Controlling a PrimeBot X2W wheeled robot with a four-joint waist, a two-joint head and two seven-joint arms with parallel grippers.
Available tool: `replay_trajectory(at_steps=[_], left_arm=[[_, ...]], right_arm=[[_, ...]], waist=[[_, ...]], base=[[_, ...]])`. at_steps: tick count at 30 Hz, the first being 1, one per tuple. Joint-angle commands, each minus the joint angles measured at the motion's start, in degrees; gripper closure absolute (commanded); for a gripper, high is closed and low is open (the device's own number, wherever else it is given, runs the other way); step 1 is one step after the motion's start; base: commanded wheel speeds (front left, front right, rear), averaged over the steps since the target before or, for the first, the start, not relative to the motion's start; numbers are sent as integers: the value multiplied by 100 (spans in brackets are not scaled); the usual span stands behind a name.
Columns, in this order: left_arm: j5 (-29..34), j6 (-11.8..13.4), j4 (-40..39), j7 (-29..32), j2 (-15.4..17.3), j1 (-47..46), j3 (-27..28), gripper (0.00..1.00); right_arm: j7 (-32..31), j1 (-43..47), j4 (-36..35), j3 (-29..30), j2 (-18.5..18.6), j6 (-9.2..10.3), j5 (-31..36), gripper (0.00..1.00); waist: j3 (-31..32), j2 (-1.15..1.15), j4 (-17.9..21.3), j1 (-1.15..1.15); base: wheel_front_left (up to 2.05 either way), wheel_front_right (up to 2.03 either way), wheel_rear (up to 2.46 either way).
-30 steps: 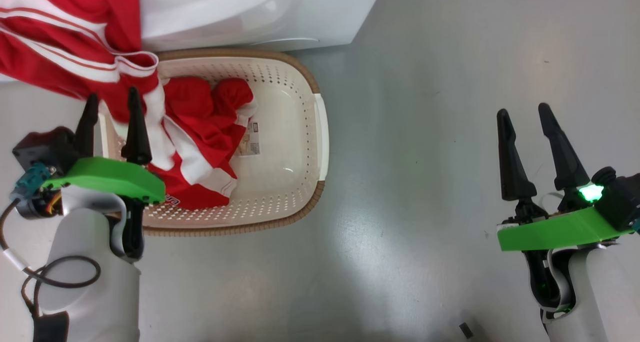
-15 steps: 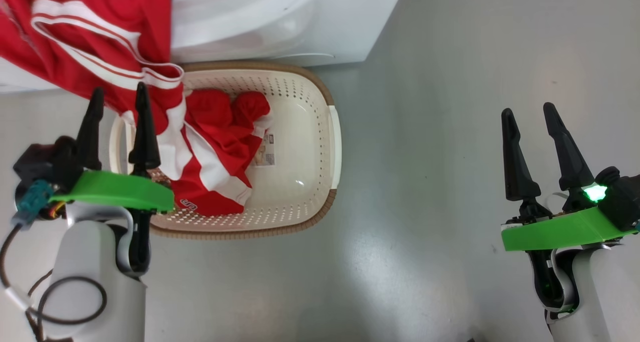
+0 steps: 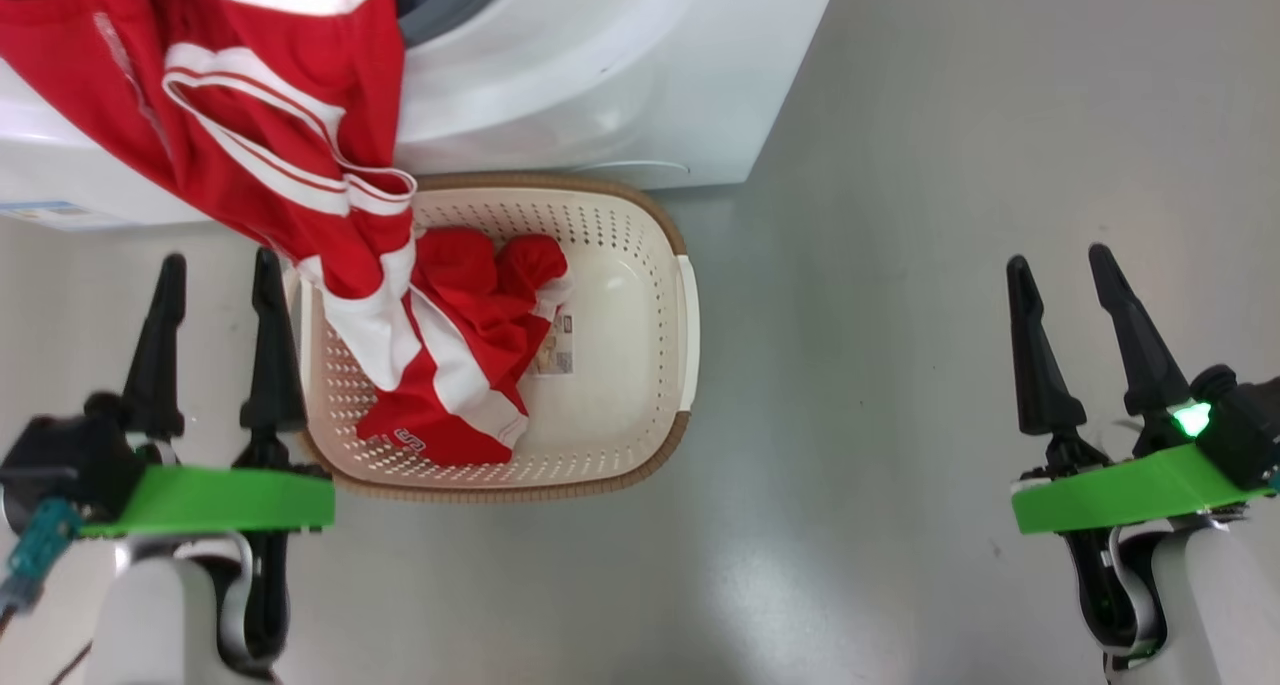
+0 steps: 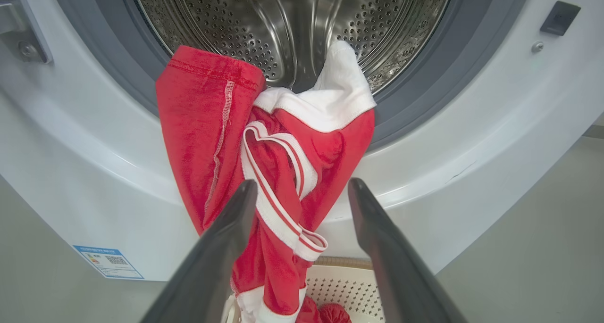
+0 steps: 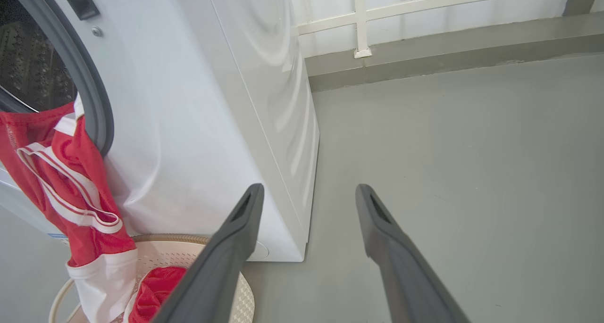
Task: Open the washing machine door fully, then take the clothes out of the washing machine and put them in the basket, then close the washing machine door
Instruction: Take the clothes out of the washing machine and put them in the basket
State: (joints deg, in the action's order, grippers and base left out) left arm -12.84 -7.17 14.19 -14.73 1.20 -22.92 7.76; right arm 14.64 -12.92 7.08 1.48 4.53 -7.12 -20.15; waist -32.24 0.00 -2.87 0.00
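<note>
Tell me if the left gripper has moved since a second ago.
Yes. Against the basket, the left gripper has drawn back off its left rim, leftward and toward the robot.

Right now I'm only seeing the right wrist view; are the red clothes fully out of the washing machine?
Observer: No. The clothes hang over the grey ring, their white end inside the drum.
Operator: Is the left gripper holding them?
Observer: No, the left gripper is open and empty, by the left rim of the basket.
Operator: What's reached the basket?
Observer: Their lower end lies bunched in its left half, next to the paper label.
</note>
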Motion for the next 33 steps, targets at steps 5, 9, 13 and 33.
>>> replay_trajectory(at_steps=[5, 9, 13, 33], left_arm=[[-52, 0, -595, -27, 168, 654, 120, 0], [-78, 97, -897, -27, 168, 1016, 26, 0], [-144, 187, -1091, -27, 168, 1253, -65, 0], [-21, 113, -982, -27, 168, 425, 24, 0]], right_arm=[[36, 294, -84, -82, 64, -36, -9, 0], [36, 361, -70, -119, 75, -36, -18, 0], [36, 383, -75, -124, 88, -36, -30, 0], [36, 273, -124, -112, 63, -36, -26, 0]], waist=[[245, 0, -91, 0], [346, 0, -77, 0], [374, 0, -73, 0], [183, 0, -64, 0]], base=[[0, 0, 0], [0, 0, 0], [0, 0, 0], [0, 0, 0]])
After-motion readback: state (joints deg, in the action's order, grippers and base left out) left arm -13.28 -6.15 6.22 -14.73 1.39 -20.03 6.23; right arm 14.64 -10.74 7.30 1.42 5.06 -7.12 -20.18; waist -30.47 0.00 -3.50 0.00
